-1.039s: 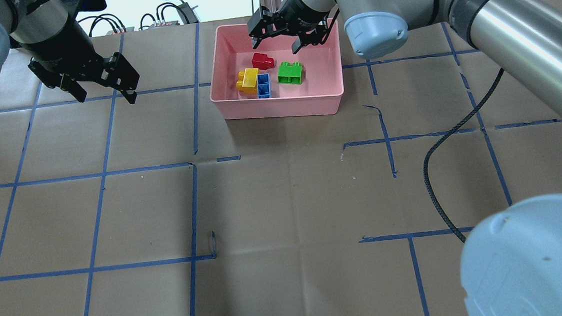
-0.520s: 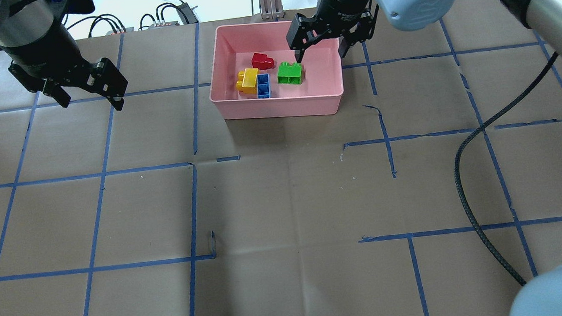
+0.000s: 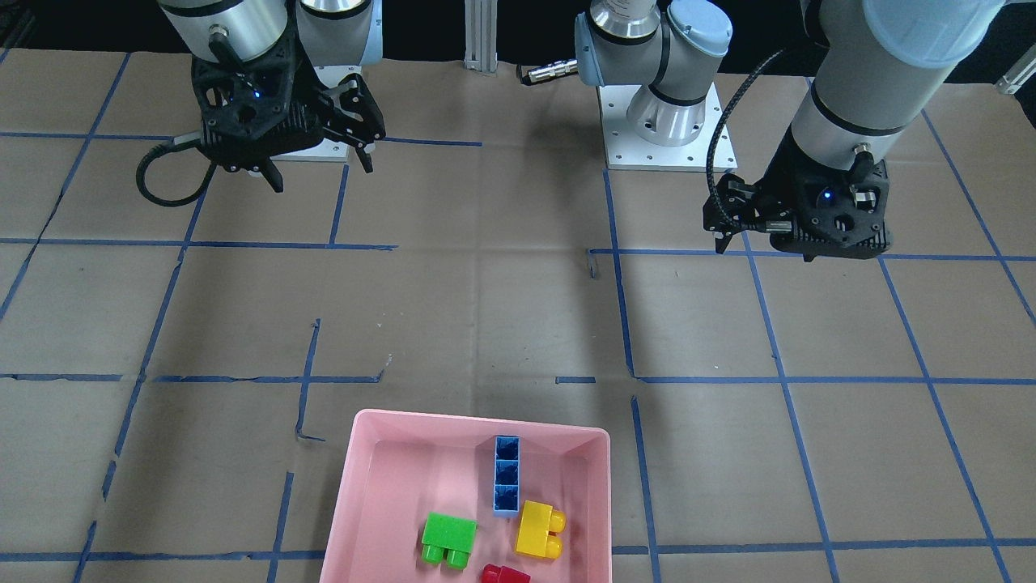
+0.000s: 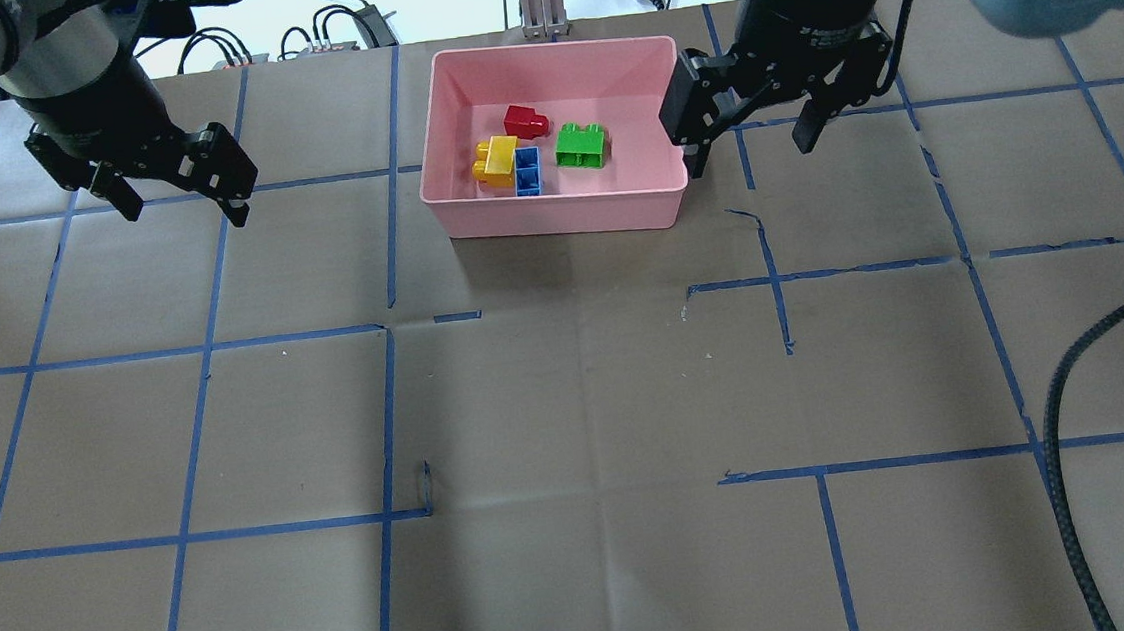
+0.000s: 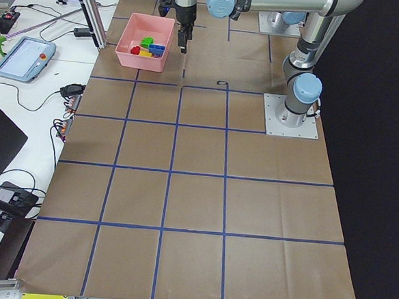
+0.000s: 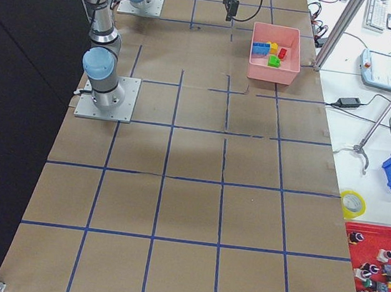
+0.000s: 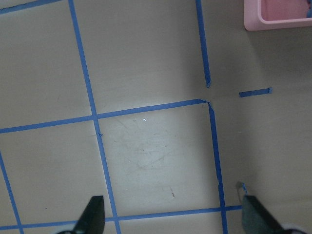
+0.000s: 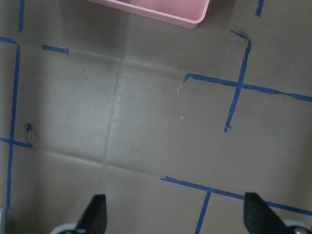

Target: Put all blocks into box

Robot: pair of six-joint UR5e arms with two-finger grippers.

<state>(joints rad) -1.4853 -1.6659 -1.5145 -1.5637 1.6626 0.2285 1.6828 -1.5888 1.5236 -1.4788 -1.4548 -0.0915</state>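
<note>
All four blocks are seen inside the pink box [image 4: 554, 216] in the overhead, front-facing and side views. In the wrist views just a corner and a wall of the box are caught, at the upper edge, above the worktop [image 4: 569, 405]. The left gripper [image 4: 180, 207] is held spread and raised, well apart from the box on its left. The right gripper [image 4: 747, 155] is held spread near the box's right side, and nothing is pinched by either. The worktop is covered in brown paper gridded with blue tape [image 4: 209, 347]. A side bench with a tablet [image 5: 24, 58] and a red tray [image 6: 375, 274] are shown by the side views alone. The blue block [image 4: 528, 172] is laid with its long axis running towards and away from the robot, one end by the near wall. Its left side is touched by the yellow block [image 4: 498, 159], whose studs are pointed left. The green block [image 4: 581, 145] is laid with studs away from the robot, and the red block [image 4: 525, 121] is set farther back.
</note>
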